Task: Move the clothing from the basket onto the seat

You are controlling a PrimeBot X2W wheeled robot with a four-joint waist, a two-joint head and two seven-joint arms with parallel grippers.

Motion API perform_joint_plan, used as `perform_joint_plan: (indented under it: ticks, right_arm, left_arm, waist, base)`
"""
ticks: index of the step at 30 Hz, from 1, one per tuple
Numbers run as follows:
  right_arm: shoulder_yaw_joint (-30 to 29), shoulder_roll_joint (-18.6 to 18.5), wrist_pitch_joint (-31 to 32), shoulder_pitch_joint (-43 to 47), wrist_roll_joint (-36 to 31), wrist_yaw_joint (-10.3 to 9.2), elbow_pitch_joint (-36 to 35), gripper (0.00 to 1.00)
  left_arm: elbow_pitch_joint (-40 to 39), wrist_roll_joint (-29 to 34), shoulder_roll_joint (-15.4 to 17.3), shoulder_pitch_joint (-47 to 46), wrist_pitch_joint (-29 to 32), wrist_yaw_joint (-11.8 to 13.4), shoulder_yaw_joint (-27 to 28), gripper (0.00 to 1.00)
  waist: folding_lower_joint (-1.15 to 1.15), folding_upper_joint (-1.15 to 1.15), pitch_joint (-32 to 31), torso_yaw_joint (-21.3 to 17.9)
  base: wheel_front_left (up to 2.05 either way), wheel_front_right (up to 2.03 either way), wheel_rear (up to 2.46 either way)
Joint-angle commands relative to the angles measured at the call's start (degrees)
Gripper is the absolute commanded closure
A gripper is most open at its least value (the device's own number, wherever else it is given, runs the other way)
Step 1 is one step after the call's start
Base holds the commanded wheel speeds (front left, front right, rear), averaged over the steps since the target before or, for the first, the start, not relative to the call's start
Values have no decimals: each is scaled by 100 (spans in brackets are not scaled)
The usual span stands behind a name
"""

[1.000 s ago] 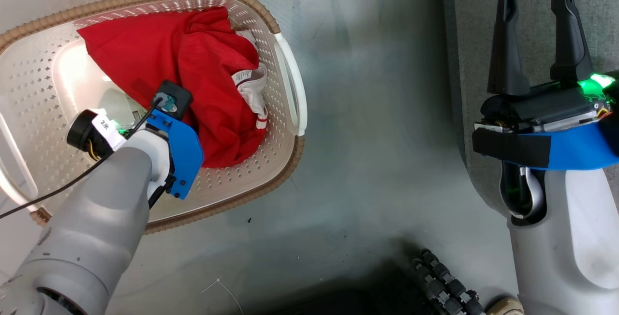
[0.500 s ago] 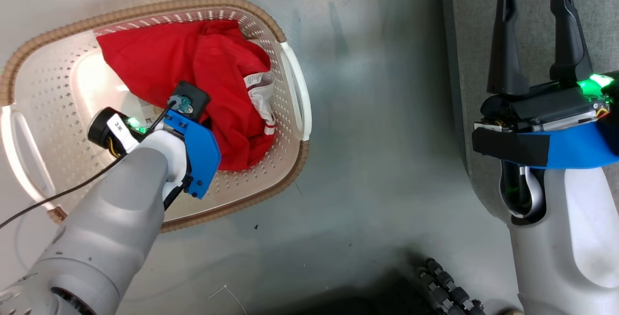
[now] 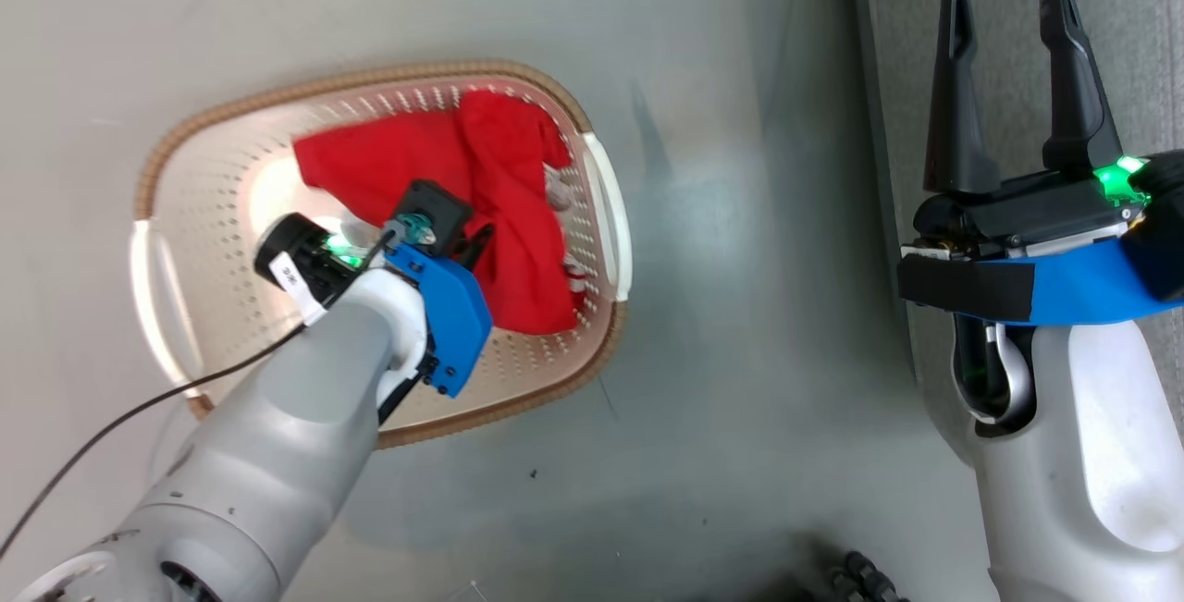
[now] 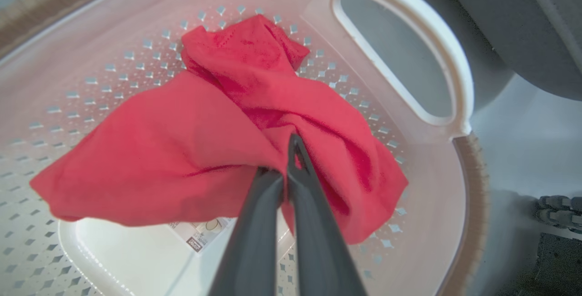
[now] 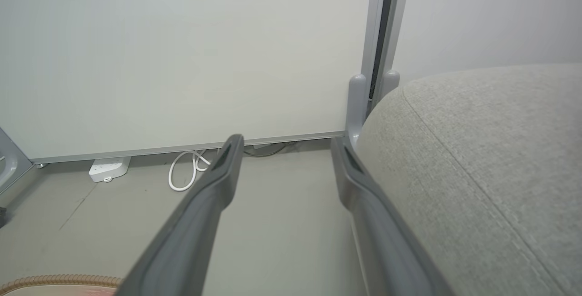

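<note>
In the left wrist view the left gripper's [image 4: 283, 162] tips are buried in a fold of the clothing [image 4: 182, 150]; one garment or two cannot be told. A label [image 4: 200, 237] on the basket [image 4: 427, 182] floor lies half under the cloth, print too small to read. In the head view the left forearm [image 3: 296, 426] covers the basket's lower middle, and the seat [image 3: 1147, 47] runs off the top and right edges.

Lab rm: sofa [image 5: 477, 159], bare partition [image 5: 182, 59]
</note>
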Motion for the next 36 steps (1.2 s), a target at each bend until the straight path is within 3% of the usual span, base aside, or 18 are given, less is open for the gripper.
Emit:
perform_joint_plan:
  ticks: [1, 19, 36]
  right_arm:
    - [-25, -3, -5, 70, -33, -6, 31, 0]
    - [-159, -181, -5, 630, -32, -6, 396, 0]
    - [-122, -222, -5, 1330, -37, -6, 715, 0]
  left_arm:
    - [-33, -29, -18, 61, -90, 5, -44, 100]
    - [-615, -251, -265, 448, -831, 5, -262, 100]
    - [-2266, 494, -47, 754, -843, 301, 795, 100]
  waist:
    - [0, 0, -220, 138]
    - [0, 0, -1695, 544]
    - [0, 0, -3020, 698]
  base:
    - [0, 0, 0]
    - [0, 0, 0]
    - [0, 0, 0]
